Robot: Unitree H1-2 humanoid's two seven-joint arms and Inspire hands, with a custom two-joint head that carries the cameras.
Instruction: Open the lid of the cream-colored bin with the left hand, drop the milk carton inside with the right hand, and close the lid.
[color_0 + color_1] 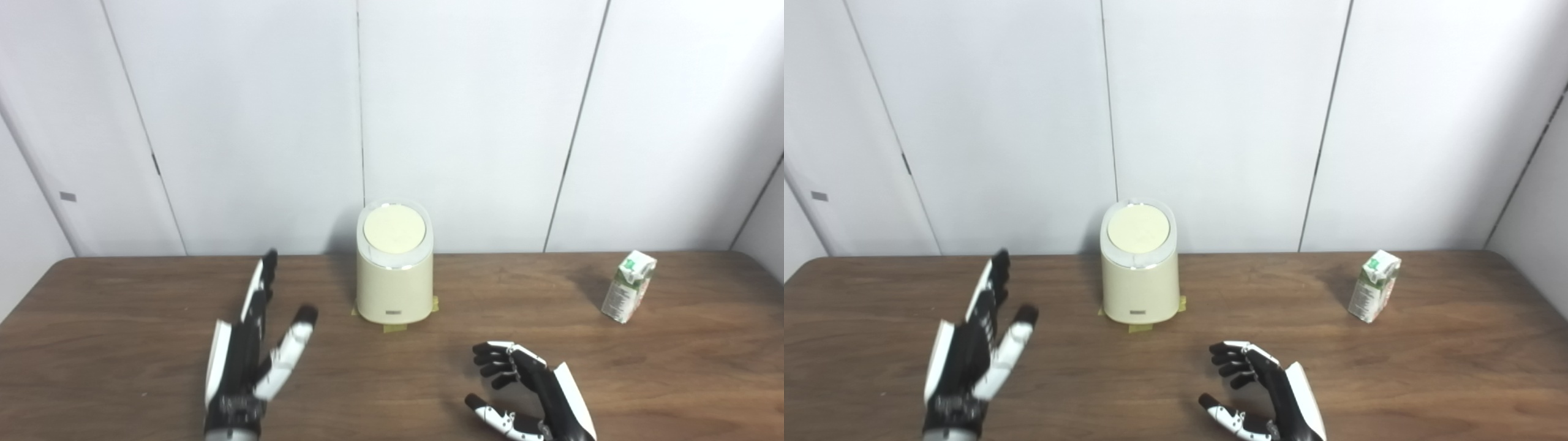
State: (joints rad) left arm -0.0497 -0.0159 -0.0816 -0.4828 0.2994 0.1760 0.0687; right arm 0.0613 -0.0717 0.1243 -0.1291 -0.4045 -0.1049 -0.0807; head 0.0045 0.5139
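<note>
Two hands hang empty over the wooden table [122,306]. Left of the cream-colored bin [394,288], whose lid [394,228] looks shut, the left hand [248,361] is spread. Right of the bin, the right hand [527,392] curls loosely; the milk carton [629,286] stands farther right.

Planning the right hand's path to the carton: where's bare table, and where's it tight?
Bare wood runs between the cream-colored bin and the milk carton, and from the right hand up to the carton. The far left of the table, beyond the left hand, is also free. Tightest: the gap between left hand and bin.
</note>
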